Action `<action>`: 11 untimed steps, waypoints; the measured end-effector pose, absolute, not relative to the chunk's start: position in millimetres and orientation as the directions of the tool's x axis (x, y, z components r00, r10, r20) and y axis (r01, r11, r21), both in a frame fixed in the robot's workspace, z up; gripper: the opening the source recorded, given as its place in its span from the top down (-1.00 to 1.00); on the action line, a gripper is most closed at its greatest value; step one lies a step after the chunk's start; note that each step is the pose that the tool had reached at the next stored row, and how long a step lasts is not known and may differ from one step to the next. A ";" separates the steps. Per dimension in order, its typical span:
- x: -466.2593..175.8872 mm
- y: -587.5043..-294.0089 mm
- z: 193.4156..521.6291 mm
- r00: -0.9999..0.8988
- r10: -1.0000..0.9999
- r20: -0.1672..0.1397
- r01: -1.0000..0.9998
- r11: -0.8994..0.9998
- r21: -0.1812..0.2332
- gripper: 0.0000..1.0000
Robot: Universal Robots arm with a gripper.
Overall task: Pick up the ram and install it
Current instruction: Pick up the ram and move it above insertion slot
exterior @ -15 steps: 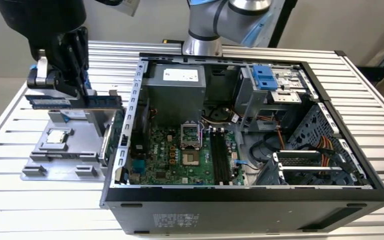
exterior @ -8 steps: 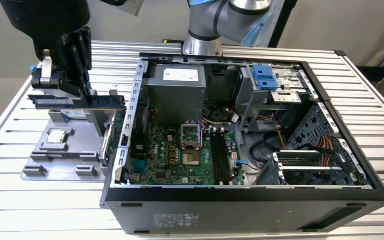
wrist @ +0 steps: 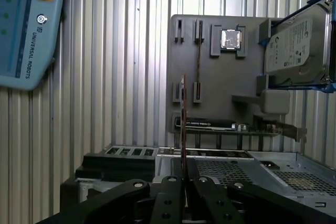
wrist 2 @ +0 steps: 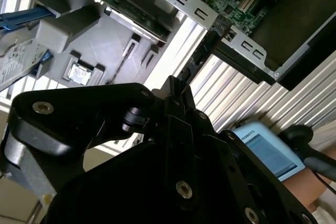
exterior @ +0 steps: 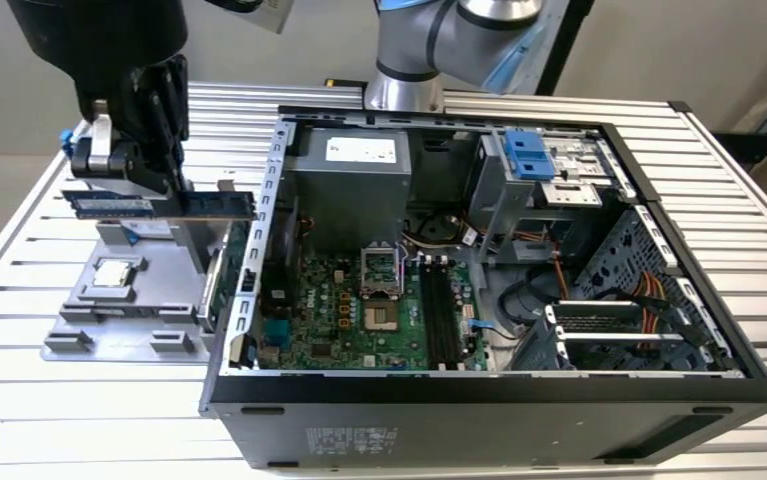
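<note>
One ram [exterior: 156,205] was clamped between the closed jaws, edge-up, its long axis level and running left to right across the exterior view. The end nearer the open computer case [exterior: 490,400] projected beyond the jaws. It hung above the grey parts holder [exterior: 103,345] on the bench [exterior: 63,420].

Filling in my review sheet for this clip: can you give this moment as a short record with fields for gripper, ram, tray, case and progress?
gripper: gripper shut on the ram, above the gray tray
ram: held level, clear of the tray; seen edge-on in the first wrist view
tray: on the slatted table, to the exterior view's left of the computer case; holds the CPU chip and the hard drive
case: open, motherboard exposed
progress: ram picked up, not yet installed; it is outside the case
</note>
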State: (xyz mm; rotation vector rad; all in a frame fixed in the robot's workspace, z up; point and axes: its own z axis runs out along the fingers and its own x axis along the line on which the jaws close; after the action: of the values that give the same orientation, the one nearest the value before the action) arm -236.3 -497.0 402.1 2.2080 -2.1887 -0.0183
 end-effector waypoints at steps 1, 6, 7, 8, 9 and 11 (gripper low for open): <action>-235.8 -497.0 402.1 0.009 -1.000 0.015 -0.999 -0.009 0.031 1.00; -233.3 -497.0 402.1 0.009 -1.000 0.015 -0.999 -0.009 0.031 1.00; -232.8 -497.0 402.1 0.009 -1.000 0.015 -0.999 -0.009 0.031 1.00; -232.3 -497.0 402.1 0.009 -1.000 0.015 -0.999 -0.009 0.031 1.00; -231.8 -497.0 402.1 0.009 -1.000 0.015 -0.999 -0.009 0.031 1.00; -230.7 -497.0 402.1 0.009 -1.000 0.015 -0.999 -0.009 0.031 1.00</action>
State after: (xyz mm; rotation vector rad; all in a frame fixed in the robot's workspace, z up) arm -230.7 -497.0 402.1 2.2081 -2.1887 -0.0182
